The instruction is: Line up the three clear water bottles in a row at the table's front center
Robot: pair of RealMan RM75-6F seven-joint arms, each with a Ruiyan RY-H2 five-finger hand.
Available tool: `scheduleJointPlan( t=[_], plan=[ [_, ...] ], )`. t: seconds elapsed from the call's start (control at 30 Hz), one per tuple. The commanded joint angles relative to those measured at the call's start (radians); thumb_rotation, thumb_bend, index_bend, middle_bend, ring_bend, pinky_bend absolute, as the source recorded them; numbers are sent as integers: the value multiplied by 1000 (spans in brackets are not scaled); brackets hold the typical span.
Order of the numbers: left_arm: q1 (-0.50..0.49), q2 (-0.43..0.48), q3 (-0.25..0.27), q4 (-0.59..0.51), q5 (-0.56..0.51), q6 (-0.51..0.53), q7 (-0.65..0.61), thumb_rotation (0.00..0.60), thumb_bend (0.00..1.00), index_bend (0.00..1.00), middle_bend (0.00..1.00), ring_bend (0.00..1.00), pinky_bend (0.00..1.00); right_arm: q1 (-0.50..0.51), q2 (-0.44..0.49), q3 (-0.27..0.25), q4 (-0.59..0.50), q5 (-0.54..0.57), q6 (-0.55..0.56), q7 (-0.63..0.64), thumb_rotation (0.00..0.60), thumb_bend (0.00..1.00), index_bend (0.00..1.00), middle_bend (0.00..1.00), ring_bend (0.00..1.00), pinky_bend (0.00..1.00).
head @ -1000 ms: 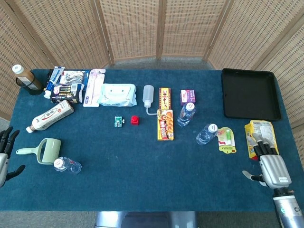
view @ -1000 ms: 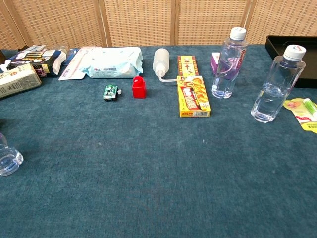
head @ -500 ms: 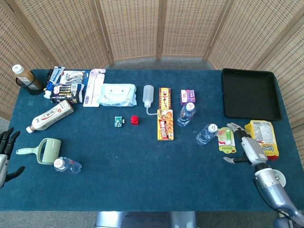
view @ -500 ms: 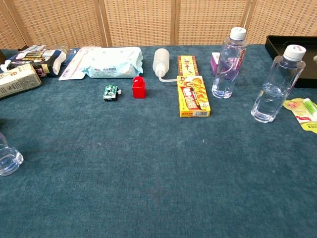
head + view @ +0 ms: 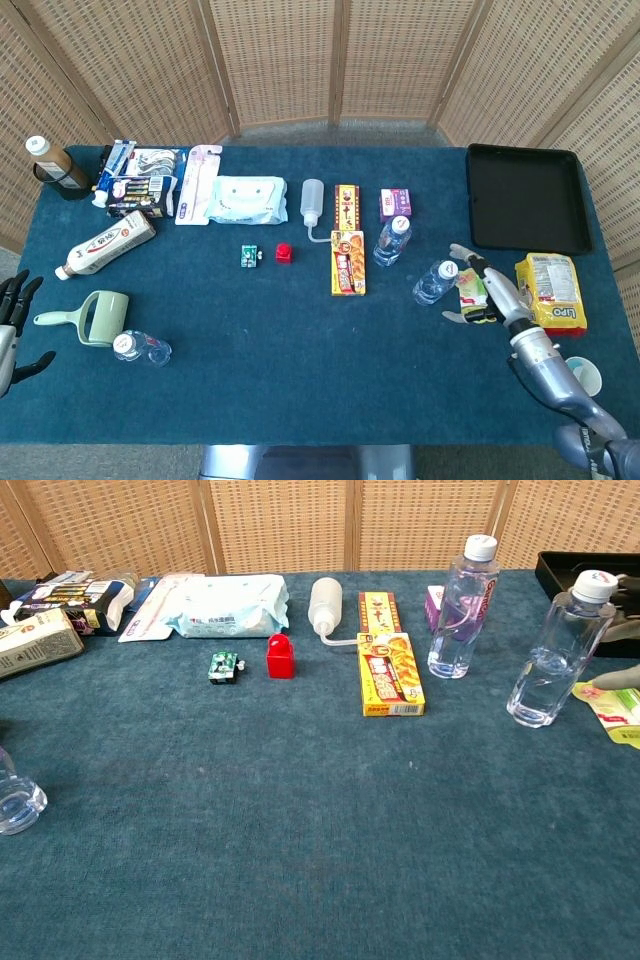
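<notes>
I count three clear water bottles on the blue tabletop (image 5: pixel 300 390). Two stand upright right of center: one with a purple label (image 5: pixel 392 241) beside the yellow snack box (image 5: pixel 347 262), one plain with a white cap (image 5: pixel 436 282) nearer and further right. The third (image 5: pixel 142 348) stands upright near the left edge, by the green lint-roller (image 5: pixel 95 317). My right hand (image 5: pixel 490 292) sits just right of the plain bottle, fingers (image 5: pixel 462 250) apart, holding nothing. My left hand (image 5: pixel 12 325) rests at the left edge, fingers spread.
</notes>
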State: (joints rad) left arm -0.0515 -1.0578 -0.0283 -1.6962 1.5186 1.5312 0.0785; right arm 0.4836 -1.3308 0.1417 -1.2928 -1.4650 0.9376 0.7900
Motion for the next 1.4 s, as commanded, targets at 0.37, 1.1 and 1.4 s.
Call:
scheduleJointPlan(
  t=[0.37, 1.1, 1.4],
  plan=[
    [-2, 4, -9, 4, -23, -11, -18, 600, 55, 0, 0, 0, 44, 42, -102, 32, 72, 50, 7, 30, 600, 22, 297, 446, 360, 232],
    [-5, 5, -1, -6, -14, -22, -10, 600, 55, 0, 0, 0, 44, 6, -65, -27, -144, -114, 210, -57, 600, 258, 523, 690, 577, 389],
    [-9, 5, 0, -5, -17, -32, -10, 600, 55, 0, 0, 0, 44, 99, -127, -50, -182, -189, 149, -166, 600, 258, 524, 691, 576, 389]
  ],
)
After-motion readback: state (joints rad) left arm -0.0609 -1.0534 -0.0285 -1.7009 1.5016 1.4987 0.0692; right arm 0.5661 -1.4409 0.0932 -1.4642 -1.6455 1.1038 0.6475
